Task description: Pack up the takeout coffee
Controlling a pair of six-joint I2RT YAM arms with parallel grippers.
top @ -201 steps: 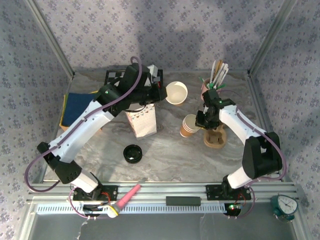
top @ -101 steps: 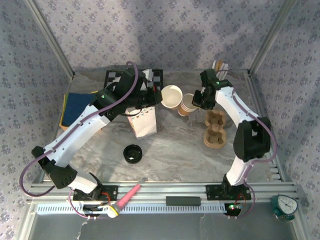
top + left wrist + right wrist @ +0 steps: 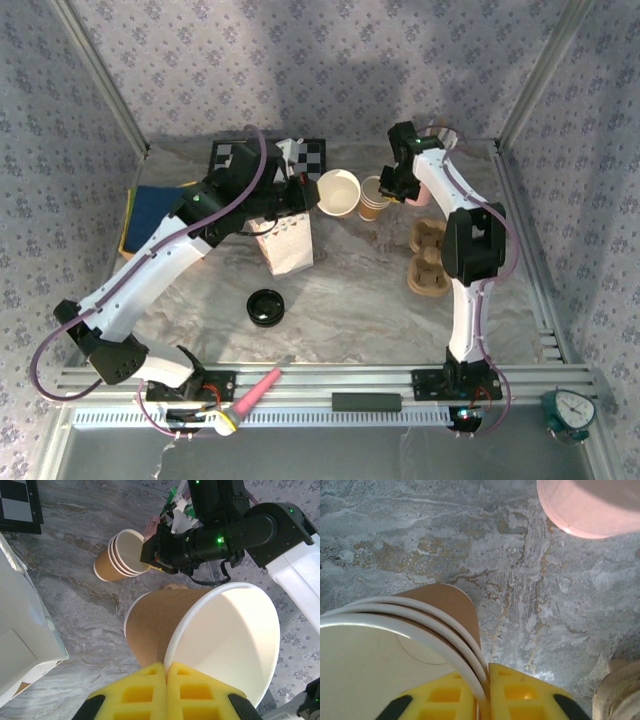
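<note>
While the black lid (image 3: 266, 306) lies on the surface (image 3: 350, 300) on the near side of the white paper bag (image 3: 285, 245), every change has occurred beyond the bag or to its right. Just past the bag's far right corner, the left gripper (image 3: 166, 667) remains pinched shut on the rim of the takeout coffee (image 3: 200, 630), which has shifted slightly toward the bag and carries no lid. The right gripper (image 3: 487, 672), pads clamped across the rim of the stack of cups (image 3: 395, 645), has carried that stack from beside the cardboard carrier (image 3: 430, 262), right of the bag, to a position farther back, just beside the takeout coffee. Assessment: the spare cups are being moved aside. The coffee remains outside the bag, so packing is not yet done.
</note>
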